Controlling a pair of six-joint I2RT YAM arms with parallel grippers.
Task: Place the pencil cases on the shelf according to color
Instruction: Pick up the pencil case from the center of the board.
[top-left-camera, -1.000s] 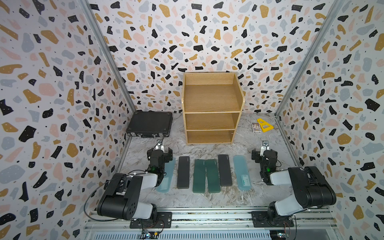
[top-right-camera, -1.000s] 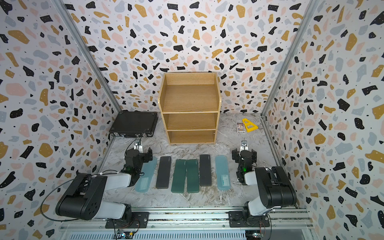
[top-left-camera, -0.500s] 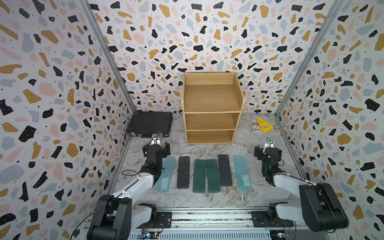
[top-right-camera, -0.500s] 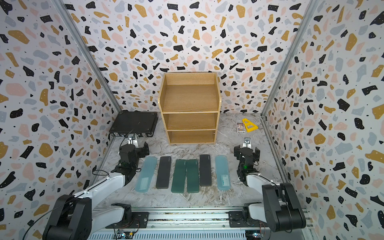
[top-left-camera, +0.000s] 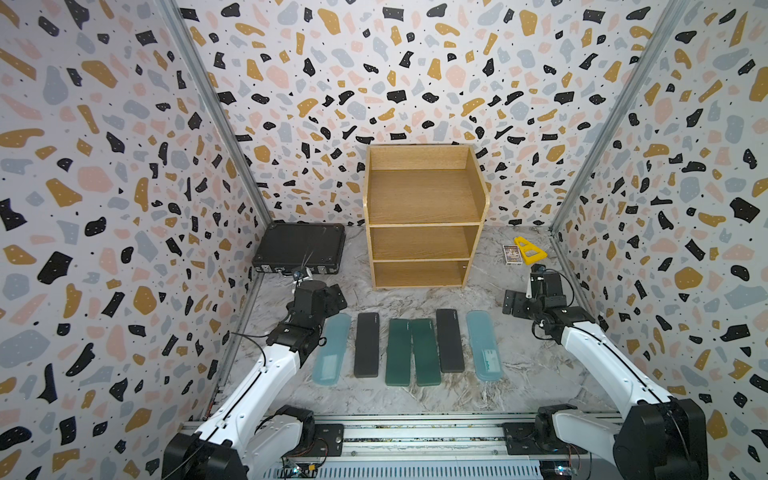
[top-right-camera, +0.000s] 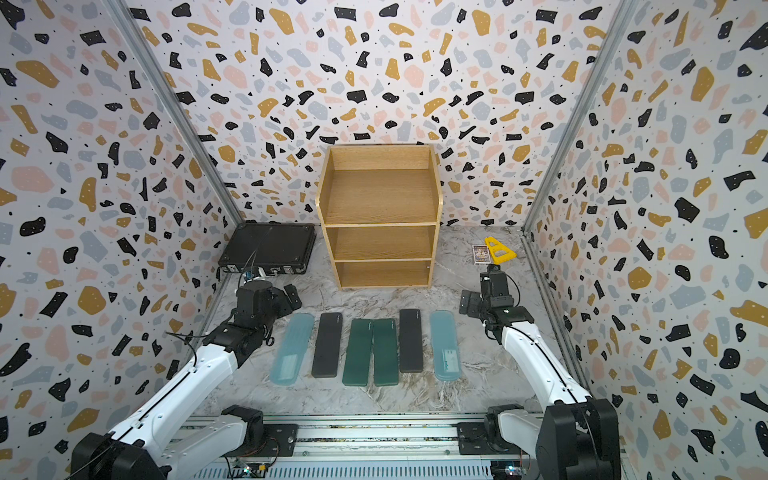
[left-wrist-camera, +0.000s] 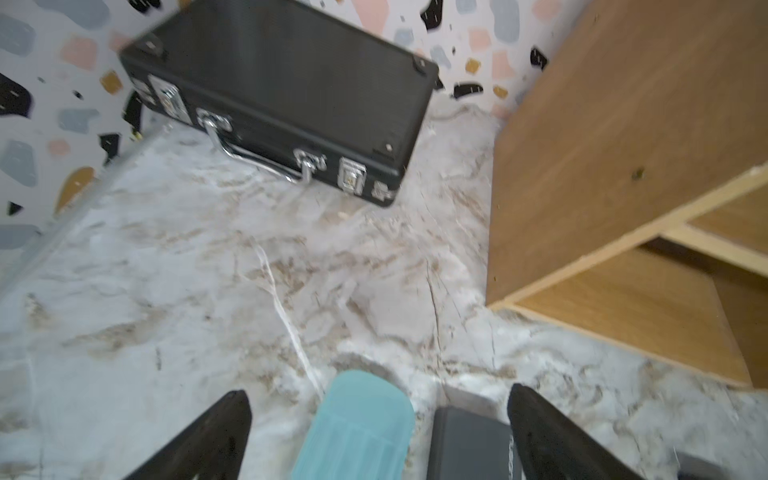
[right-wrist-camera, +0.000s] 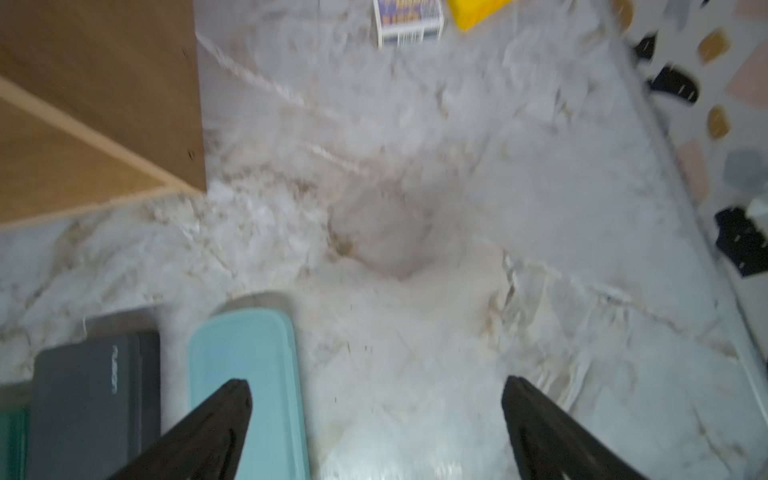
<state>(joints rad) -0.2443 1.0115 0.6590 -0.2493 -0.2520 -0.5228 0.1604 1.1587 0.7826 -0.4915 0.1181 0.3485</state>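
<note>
Blue, black and green pencil cases (top-left-camera: 424, 353) line the table (top-left-camera: 519, 386) before the bare shelf (top-left-camera: 424, 195), left fingers (left-wrist-camera: 208, 436) and right fingers (right-wrist-camera: 208, 428) gaping wide and empty, so the first pick looks next: drop squarely over a blue case (left-wrist-camera: 357, 432).

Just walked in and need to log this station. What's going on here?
Two robot arms are set to sort six pencil cases onto the shelf by color. Nothing is placed yet, and all three tiers are bare. The cases lie in a row on the table. The left gripper hangs open at the far end of the left-end blue case. The right gripper is open near the right-end blue case. Neither holds anything.
</note>
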